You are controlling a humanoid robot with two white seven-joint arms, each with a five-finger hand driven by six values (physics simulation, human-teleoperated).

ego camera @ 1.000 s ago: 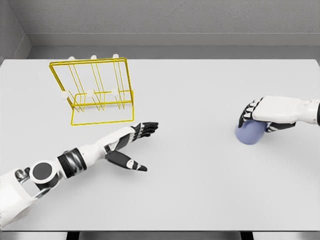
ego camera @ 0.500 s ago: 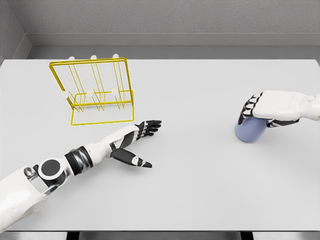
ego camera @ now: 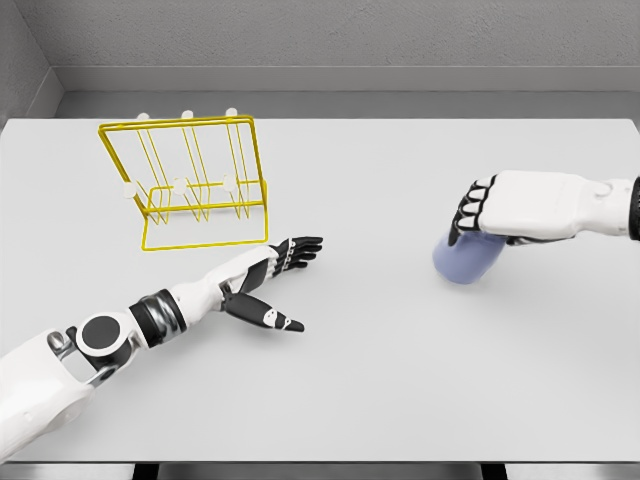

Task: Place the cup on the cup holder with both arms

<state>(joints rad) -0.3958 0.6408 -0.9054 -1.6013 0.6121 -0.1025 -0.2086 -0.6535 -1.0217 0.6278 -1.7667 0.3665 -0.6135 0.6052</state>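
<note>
Head view: the lavender cup [ego camera: 465,260] sits right of centre on the white desk [ego camera: 400,380], tilted, its upper part covered by the right robot hand [ego camera: 505,210], whose dark fingers [ego camera: 470,212] curl down over the cup's far-left side, gripping it from above. The right arm enters from the right edge. Well apart, at the far left of the desk, stands the yellow wire cup holder [ego camera: 190,185] with its white-tipped pegs. Between them, nearer the holder, the left robot hand [ego camera: 270,285] hovers low over the desk, fingers stretched out and thumb spread wide, holding nothing
</note>
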